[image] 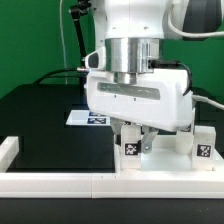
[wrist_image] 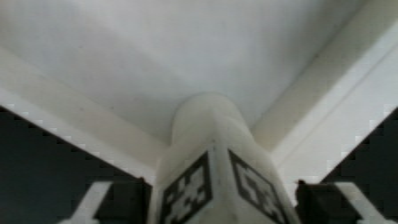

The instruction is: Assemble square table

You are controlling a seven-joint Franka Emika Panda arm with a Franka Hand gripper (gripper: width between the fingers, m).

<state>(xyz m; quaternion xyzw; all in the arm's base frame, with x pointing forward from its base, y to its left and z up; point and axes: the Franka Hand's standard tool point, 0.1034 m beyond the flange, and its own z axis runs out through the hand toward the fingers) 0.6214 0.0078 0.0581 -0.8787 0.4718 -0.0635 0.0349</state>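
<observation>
The gripper [image: 138, 132] is low at the near edge of the black bench [image: 45, 125], just behind the long white border rail [image: 60, 181]. In the wrist view, a white block leg [wrist_image: 210, 160] stands between the two fingers [wrist_image: 86, 205], its tagged faces toward the camera and its far end meeting the pale inner surface of the square tabletop [wrist_image: 160, 60], apparently at a corner where the raised rim walls converge. The fingers appear to be closing on this leg, though their contact faces are mostly out of frame, so that is a judgement, not a certainty.

As to progress: in the exterior view, three tagged white blocks show under and beside the gripper, one at the fingers [image: 131, 146] and two to the exterior view's right [image: 203, 146]. Whether those two are already seated in sockets or simply standing loose I cannot tell, as the gripper body hides the tabletop in part. The task looks to be in its middle, with one leg being brought to or turned into a corner socket and two other legs standing at the right in the exterior view.

The long axis of the leg between the fingers runs along the gripper's approach line, close to vertical in the exterior view, its free end pointing away from the wrist toward the tabletop corner. The marker board [image: 88, 117] lies flat on the bench behind the gripper, well apart from the work.
</observation>
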